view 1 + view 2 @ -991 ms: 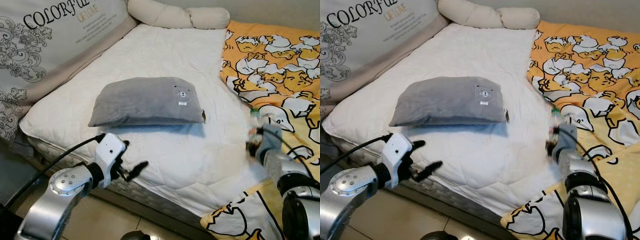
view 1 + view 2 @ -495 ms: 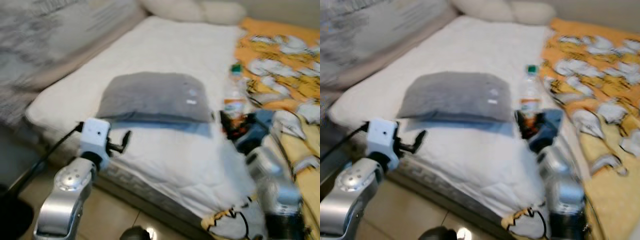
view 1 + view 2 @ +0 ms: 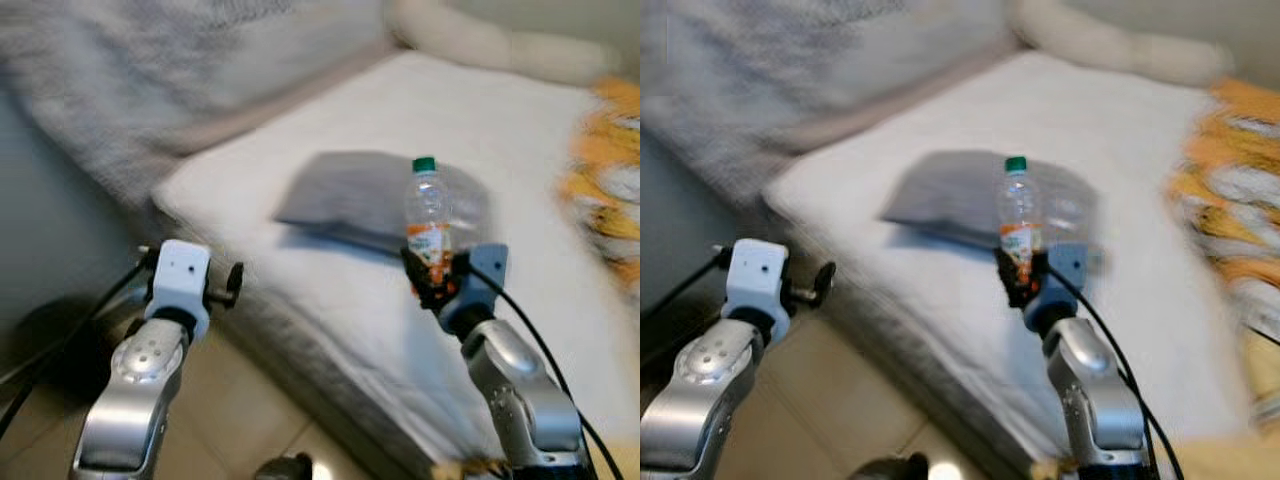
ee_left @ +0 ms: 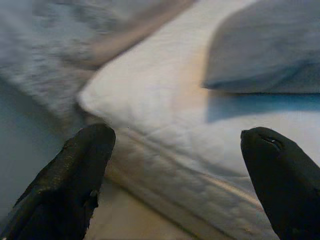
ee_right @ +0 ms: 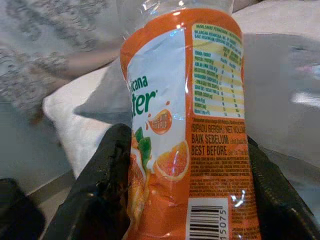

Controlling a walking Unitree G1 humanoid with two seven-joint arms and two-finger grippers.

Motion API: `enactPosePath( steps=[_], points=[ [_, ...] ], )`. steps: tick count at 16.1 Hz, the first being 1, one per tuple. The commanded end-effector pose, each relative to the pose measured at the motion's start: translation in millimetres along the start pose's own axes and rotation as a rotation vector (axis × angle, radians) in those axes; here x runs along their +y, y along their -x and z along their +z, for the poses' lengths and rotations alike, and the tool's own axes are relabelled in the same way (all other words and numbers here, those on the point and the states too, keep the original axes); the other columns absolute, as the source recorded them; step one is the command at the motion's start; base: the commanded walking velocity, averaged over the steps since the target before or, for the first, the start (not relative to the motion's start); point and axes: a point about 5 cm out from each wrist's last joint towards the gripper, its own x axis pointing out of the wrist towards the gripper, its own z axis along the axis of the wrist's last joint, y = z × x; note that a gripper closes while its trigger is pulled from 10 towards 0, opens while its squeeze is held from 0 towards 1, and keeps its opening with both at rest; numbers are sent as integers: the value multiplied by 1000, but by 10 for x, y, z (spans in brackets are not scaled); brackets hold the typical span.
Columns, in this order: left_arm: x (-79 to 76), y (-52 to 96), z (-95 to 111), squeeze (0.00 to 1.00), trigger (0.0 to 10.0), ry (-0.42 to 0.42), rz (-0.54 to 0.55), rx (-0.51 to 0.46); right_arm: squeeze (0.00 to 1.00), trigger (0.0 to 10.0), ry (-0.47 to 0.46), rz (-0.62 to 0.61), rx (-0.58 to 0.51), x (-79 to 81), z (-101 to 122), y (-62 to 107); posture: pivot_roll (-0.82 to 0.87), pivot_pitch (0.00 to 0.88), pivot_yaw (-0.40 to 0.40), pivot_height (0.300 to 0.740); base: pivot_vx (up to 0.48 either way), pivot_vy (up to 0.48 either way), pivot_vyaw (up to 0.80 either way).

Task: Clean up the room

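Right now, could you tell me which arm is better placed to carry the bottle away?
The right. Its tool is already shut on the upright bottle, held above the bed. The left tool is open and empty, beside the mattress edge.

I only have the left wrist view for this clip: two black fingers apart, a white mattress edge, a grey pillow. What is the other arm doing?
Observer: The right gripper is raised over the bed, shut on a plastic bottle held upright.
Operator: What kind of bottle?
Observer: Clear, with a green cap and an orange label printed with orange fruit and a barcode.
Operator: Where is it relative to my pillow?
Observer: In the head views it stands in front of the grey pillow, overlapping its right part.
Operator: Anything else on the bed?
Observer: An orange patterned blanket on the robot's right, blurred.
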Motion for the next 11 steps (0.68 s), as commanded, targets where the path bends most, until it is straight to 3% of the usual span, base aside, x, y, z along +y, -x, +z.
enactPosePath(
  steps=[1,7,11],
  points=[
    [15,-26,9,0,10000,-13,16,-3,0,10000,-30,8,13,35,37,-17,-26,0,47,740,0,0,794],
    [42,-37,49,0,10000,29,8,-26,0,10000,-52,31,85,75,-86,-8,-2,0,44,740,0,0,794],
    [62,-54,-21,0,10000,50,24,20,0,10000,-23,46,86,101,-76,-18,-9,0,49,740,0,0,794]
  ],
)
